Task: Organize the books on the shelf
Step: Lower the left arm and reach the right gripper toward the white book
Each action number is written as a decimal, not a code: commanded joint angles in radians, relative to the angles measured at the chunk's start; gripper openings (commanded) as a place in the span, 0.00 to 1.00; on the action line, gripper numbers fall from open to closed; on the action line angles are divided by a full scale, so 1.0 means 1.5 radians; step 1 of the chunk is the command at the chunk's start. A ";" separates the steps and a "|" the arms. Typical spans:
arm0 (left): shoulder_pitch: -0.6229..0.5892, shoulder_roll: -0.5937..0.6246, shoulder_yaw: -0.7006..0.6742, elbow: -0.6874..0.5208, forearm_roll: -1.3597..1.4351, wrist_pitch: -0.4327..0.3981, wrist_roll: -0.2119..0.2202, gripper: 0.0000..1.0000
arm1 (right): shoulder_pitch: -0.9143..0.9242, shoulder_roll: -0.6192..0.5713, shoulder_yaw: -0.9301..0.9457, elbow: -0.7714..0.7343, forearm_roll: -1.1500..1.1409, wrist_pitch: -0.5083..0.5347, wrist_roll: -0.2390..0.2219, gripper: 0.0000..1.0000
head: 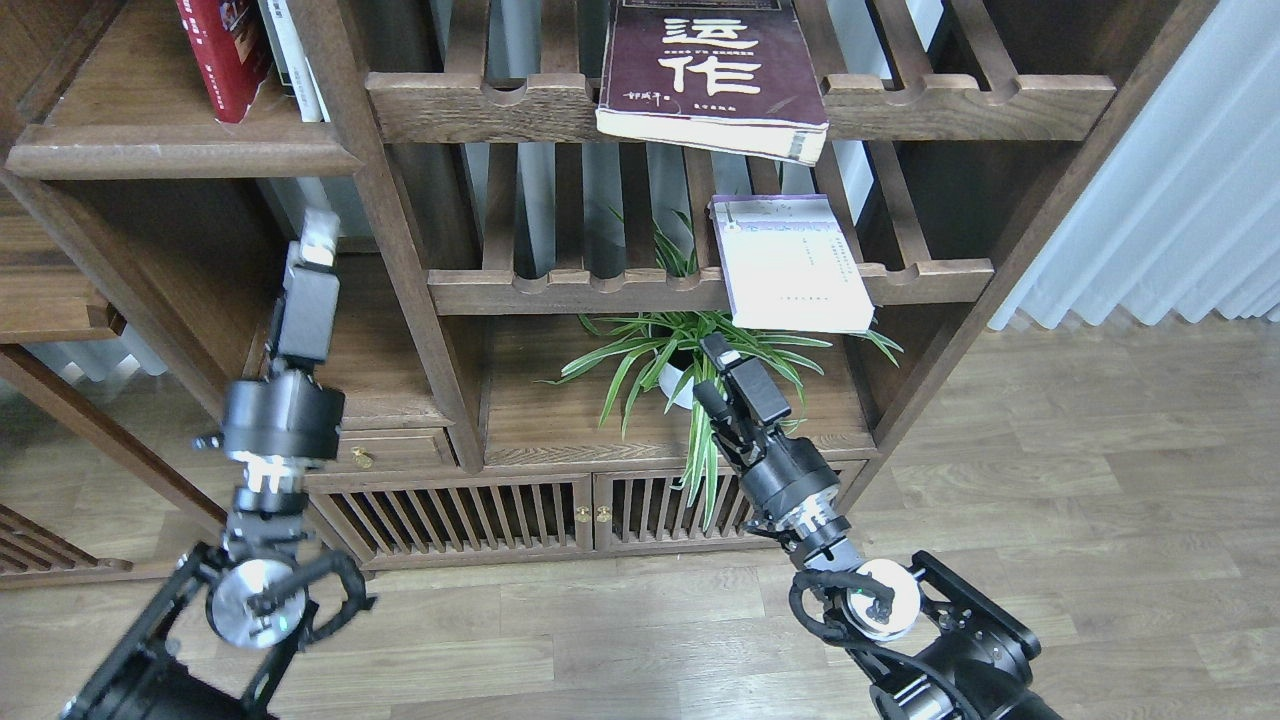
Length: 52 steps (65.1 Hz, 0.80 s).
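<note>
A red book (pixel 222 50) stands at the top left on the solid dark-brown shelf (pixel 180 150). A large maroon book (pixel 712 80) with white Chinese characters lies on the upper slatted rack and overhangs its front rail. A pale white-lavender book (pixel 795 265) lies on the lower slatted rack, also overhanging. My left gripper (pixel 315 235) points up, below the shelf board and apart from every book. My right gripper (pixel 715 365) is in front of the plant, below and to the left of the pale book. Neither holds anything that I can see. The right one's fingers are open; the left one's cannot be told apart.
Thin white-spined books (pixel 290 60) stand beside the red book. A spider plant (pixel 690 350) in a white pot sits in the compartment under the lower rack. A bookcase upright (pixel 400 250) stands between the arms. A drawer (pixel 360 455), slatted cabinet doors (pixel 500 515) and wooden floor lie below.
</note>
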 commanded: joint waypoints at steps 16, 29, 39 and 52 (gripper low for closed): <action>0.053 0.000 0.062 0.024 -0.042 -0.007 0.038 1.00 | 0.058 0.000 0.052 -0.004 0.012 -0.119 0.001 0.98; 0.065 0.000 0.091 0.028 -0.044 -0.007 0.081 1.00 | 0.096 0.000 0.053 -0.034 0.014 -0.173 0.000 0.98; 0.062 0.000 0.100 0.028 -0.044 -0.007 0.088 1.00 | 0.120 0.000 0.053 -0.052 0.030 -0.220 0.000 0.97; 0.043 0.000 0.100 0.034 -0.044 -0.007 0.088 1.00 | 0.159 0.000 0.054 -0.086 0.070 -0.262 0.000 0.96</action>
